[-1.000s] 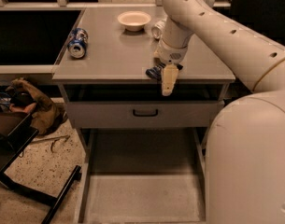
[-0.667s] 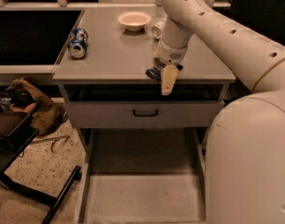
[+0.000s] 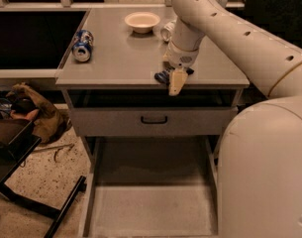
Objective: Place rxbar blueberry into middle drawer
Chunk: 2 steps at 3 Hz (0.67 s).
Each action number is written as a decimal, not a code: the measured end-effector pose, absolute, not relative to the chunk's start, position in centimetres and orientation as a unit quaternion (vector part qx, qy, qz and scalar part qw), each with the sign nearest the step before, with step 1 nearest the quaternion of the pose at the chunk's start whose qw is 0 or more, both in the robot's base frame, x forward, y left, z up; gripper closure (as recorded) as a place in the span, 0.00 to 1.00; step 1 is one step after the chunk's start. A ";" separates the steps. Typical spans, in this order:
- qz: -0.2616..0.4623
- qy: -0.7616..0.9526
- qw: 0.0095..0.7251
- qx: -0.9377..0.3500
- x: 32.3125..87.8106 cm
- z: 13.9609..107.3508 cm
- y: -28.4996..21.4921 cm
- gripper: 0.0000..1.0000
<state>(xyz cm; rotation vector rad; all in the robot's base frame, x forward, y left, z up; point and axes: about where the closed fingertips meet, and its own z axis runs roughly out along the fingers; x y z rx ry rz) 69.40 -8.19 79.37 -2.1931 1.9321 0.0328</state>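
Camera view: the gripper [image 3: 174, 83] is at the front edge of the worktop [image 3: 116, 58], centre frame, closing around the rxbar blueberry [image 3: 162, 77], which projects to its left. The middle drawer [image 3: 150, 207] stands open, lower centre. A blue soda can [image 3: 82, 45] lies upper left, and a bowl [image 3: 142, 21] sits top centre.

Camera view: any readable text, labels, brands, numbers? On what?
None can be read.
Blue soda can lying on the grey tabletop: white markings, too blurred.
Small dark blue snack bar beside the gripper at the table's front edge: wrapper print too small.
Grey drawer front with black handle, white bowl: no markings visible.
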 end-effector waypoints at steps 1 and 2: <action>0.011 0.657 0.109 -0.746 69.4 79.4 -8.2 0.69; 0.011 0.657 0.109 -0.746 69.4 79.6 -8.2 0.92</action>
